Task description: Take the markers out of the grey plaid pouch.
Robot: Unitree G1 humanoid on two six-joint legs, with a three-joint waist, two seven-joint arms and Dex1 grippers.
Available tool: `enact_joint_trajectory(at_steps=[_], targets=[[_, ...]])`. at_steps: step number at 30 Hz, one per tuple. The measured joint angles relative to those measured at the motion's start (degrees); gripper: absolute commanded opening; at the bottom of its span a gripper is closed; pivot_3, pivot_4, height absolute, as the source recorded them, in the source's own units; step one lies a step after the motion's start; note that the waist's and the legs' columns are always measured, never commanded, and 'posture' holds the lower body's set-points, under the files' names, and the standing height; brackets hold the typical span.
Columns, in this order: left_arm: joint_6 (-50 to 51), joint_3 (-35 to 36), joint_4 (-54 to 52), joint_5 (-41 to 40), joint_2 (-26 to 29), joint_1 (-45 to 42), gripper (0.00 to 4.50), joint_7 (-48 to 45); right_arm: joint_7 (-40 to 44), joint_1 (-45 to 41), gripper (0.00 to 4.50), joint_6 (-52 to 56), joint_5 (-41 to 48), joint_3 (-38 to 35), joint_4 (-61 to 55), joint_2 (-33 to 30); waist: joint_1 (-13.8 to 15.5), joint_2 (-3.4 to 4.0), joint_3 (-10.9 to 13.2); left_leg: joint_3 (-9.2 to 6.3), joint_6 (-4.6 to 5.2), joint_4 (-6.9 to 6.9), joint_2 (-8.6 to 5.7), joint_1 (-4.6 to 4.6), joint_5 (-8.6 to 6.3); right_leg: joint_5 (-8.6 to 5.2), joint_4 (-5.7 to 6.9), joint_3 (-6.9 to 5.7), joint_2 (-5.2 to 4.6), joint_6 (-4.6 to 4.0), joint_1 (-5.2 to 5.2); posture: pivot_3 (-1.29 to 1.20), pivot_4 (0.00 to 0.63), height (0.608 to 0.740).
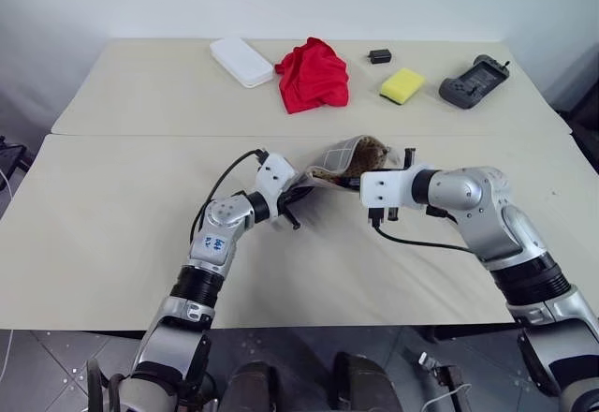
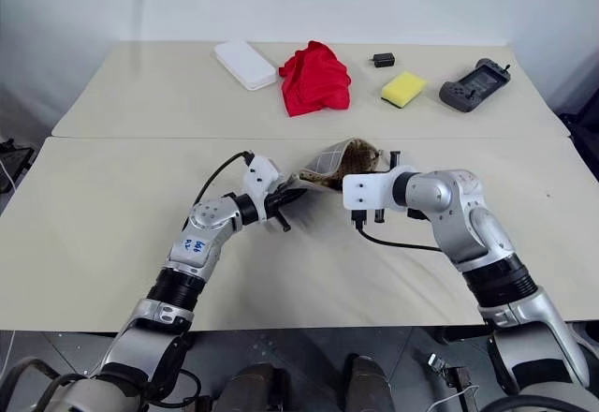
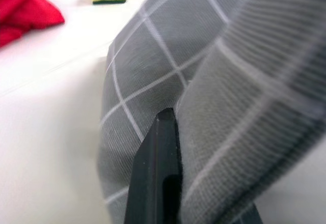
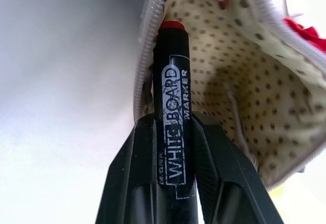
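The grey plaid pouch (image 1: 339, 156) hangs just above the table's middle, its mouth open and showing tan dotted lining (image 4: 229, 56). My left gripper (image 1: 298, 193) is shut on the pouch's grey fabric (image 3: 168, 66); one black finger (image 3: 155, 173) presses against the cloth. My right gripper (image 4: 173, 119) is shut on a black whiteboard marker (image 4: 173, 81). The marker's red end sits at the zipper edge of the pouch's mouth. In the head views this gripper (image 1: 352, 183) is right at the pouch's opening. I cannot tell what else lies inside the pouch.
At the back of the table lie a white flat box (image 1: 241, 61), a red cloth (image 1: 314, 75), a small black box (image 1: 379, 56), a yellow sponge (image 1: 401, 85) and a grey controller (image 1: 474, 81). A seam (image 1: 140, 135) runs between the two tabletops.
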Motion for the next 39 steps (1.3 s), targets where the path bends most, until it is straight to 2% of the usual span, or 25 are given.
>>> enact_joint_trajectory(at_steps=[4, 7, 11, 15, 18, 21, 24, 28, 34, 39], targets=[[1.8, -0.2, -0.1, -0.4, -0.7, -0.1, 0.00, -0.2, -2.0, 2.7, 0.60, 0.7, 0.0, 0.5, -0.2, 0.9, -0.1, 0.00, 0.0, 0.01, 0.00, 0.00, -0.01, 0.01, 0.00, 0.00, 0.01, 0.01, 0.01, 0.00, 0.00, 0.00, 0.150, 0.740], [1.5, -0.5, -0.1, 0.0, 1.2, -0.7, 0.00, -0.7, -2.4, 4.2, 0.60, 0.7, 1.7, -1.0, -2.6, 0.8, -0.1, 0.00, 0.0, -0.02, -0.02, 0.00, 0.00, 0.01, 0.01, 0.00, 0.00, 0.02, 0.01, 0.00, -0.01, 0.00, 0.150, 0.740], [-0.3, -0.2, 1.0, -0.1, 3.8, -1.0, 0.00, -2.3, -0.4, 4.6, 0.60, -1.9, 5.9, -4.2, -4.6, -3.5, 0.1, 0.00, 0.0, -0.03, -0.01, 0.00, -0.02, 0.01, 0.01, 0.00, -0.03, 0.00, 0.00, 0.00, 0.01, 0.00, 0.150, 0.740], [-2.5, 2.0, 2.6, -2.1, 6.3, -1.0, 0.00, -6.3, 2.9, 5.2, 0.60, -3.3, 14.3, -11.0, -4.2, -6.6, 0.0, -0.01, 0.0, -0.02, -0.01, -0.01, 0.00, 0.02, 0.01, 0.00, -0.04, 0.00, 0.02, 0.00, 0.01, 0.00, 0.150, 0.740], [-4.7, 2.2, 3.2, -4.0, 6.7, -0.9, 0.00, -11.3, 7.9, 6.2, 0.60, -4.9, 26.1, -15.1, -5.0, -6.1, -0.1, -0.03, 0.0, 0.02, -0.01, -0.02, 0.00, 0.01, 0.01, 0.00, -0.05, -0.02, 0.03, 0.00, 0.01, 0.00, 0.150, 0.740], [-5.9, 2.2, 3.1, -7.2, 8.2, -0.4, 0.00, -18.7, 10.1, 10.1, 0.60, 5.0, 33.3, -19.8, -6.9, -9.0, 0.6, -0.03, 0.0, 0.08, 0.02, 0.04, -0.02, -0.03, -0.01, 0.00, -0.06, -0.06, 0.00, 0.00, 0.04, 0.00, 0.150, 0.740], [-6.1, 3.5, 3.0, -9.7, 9.9, 0.9, 0.00, -23.2, 9.8, 16.2, 0.60, 16.9, 36.2, -23.5, -7.1, -12.5, 1.3, -0.03, 0.0, 0.07, 0.04, 0.05, 0.00, -0.03, -0.02, 0.00, -0.06, -0.04, 0.00, 0.00, 0.03, 0.00, 0.150, 0.740], [-6.3, 5.2, 1.9, -12.8, 10.3, 1.2, 0.00, -26.8, 0.1, 22.1, 0.60, 32.2, 39.7, -28.0, -11.1, -6.3, 1.3, -0.02, 0.0, -0.05, 0.02, 0.07, 0.02, 0.00, -0.01, 0.01, 0.02, 0.01, 0.00, -0.01, 0.00, 0.00, 0.150, 0.740], [-6.0, 8.6, -0.3, -14.4, 15.4, 4.0, 0.00, -27.0, -10.3, 26.4, 0.60, 40.1, 41.4, -31.2, -14.6, -0.7, 1.1, -0.01, 0.0, -0.06, 0.00, -0.02, 0.02, 0.06, -0.03, 0.00, 0.01, 0.11, 0.02, -0.01, -0.04, 0.00, 0.150, 0.740], [-1.5, 15.7, -2.0, -17.9, 19.3, 9.7, 0.00, -23.5, -12.6, 27.4, 2.28, 37.0, 41.7, -35.8, -10.9, -0.6, 1.2, -0.01, 0.0, -0.06, 0.01, -0.02, 0.01, 0.07, -0.03, 0.01, 0.01, 0.14, 0.01, 0.00, -0.04, 0.00, 0.150, 0.740]])
